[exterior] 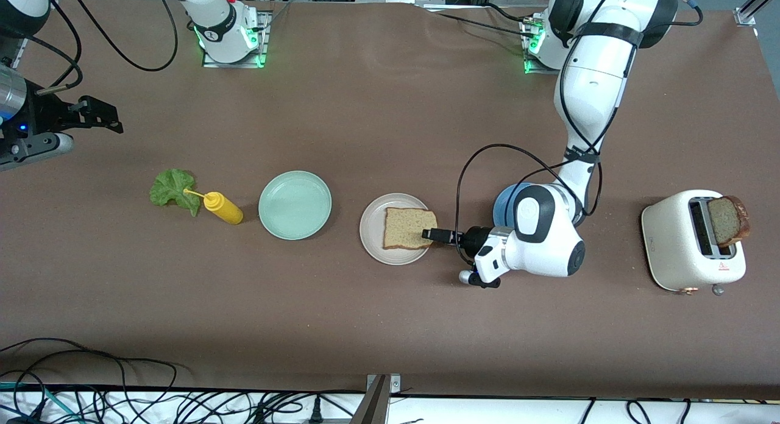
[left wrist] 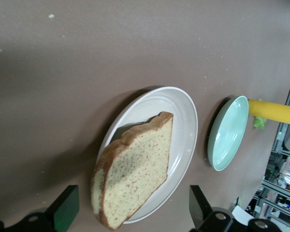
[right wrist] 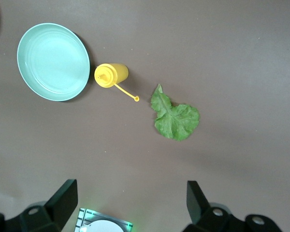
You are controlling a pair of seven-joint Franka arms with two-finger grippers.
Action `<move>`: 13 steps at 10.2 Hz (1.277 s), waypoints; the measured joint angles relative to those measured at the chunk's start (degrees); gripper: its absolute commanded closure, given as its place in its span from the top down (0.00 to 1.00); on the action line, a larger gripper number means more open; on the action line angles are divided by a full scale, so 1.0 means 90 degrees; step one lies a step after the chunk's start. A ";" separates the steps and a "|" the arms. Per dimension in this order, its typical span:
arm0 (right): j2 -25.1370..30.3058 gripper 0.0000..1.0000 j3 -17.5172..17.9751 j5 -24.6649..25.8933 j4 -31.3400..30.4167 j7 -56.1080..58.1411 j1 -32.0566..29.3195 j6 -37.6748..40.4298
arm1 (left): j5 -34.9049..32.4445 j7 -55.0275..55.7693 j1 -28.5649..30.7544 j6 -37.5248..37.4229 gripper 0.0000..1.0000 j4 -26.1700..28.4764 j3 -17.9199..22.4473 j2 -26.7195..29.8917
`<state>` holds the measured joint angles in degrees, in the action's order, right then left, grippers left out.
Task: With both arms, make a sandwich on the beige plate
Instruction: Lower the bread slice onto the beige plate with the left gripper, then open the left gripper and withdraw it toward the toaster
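Brown bread slice lies flat on the beige plate between the wide-open, empty left hand fingers, so it should draw straight back without nudging it, while the right hand, spread and empty, waits high above the lettuce leaf.

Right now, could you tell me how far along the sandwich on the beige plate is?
Done: one bread slice lies on the beige plate. In hand: nothing; the left gripper sits open-jawed at that slice, the right gripper waits open. Left: the lettuce leaf beside the yellow bottle, and the second slice in the toaster.

A brown table with black cables along its edge.
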<state>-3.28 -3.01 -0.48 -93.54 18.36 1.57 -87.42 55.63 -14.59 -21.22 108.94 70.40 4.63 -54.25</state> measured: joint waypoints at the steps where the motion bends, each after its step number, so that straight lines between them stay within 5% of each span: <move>1: 0.0000 1.00 0.0000 0.0000 0.0000 0.0000 0.0000 0.0000 | -0.0043 0.0000 0.0001 0.0001 1.00 -0.0004 0.0041 0.0019; 9: 0.0000 1.00 -0.0007 0.0000 0.0001 0.0000 -0.0004 0.0000 | -0.1947 0.0720 0.0077 -0.0221 1.00 -0.0055 0.0718 0.0669; 13: 0.0000 1.00 -0.0032 0.0001 0.0002 0.0000 -0.0027 0.0000 | -0.3563 0.0803 0.0239 -0.0942 1.00 -0.0055 0.0891 0.1174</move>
<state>-3.28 -3.30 -0.47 -93.53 18.36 1.32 -87.43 23.56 -7.36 -19.07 100.46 69.90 12.65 -43.69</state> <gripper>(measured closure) 0.000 0.000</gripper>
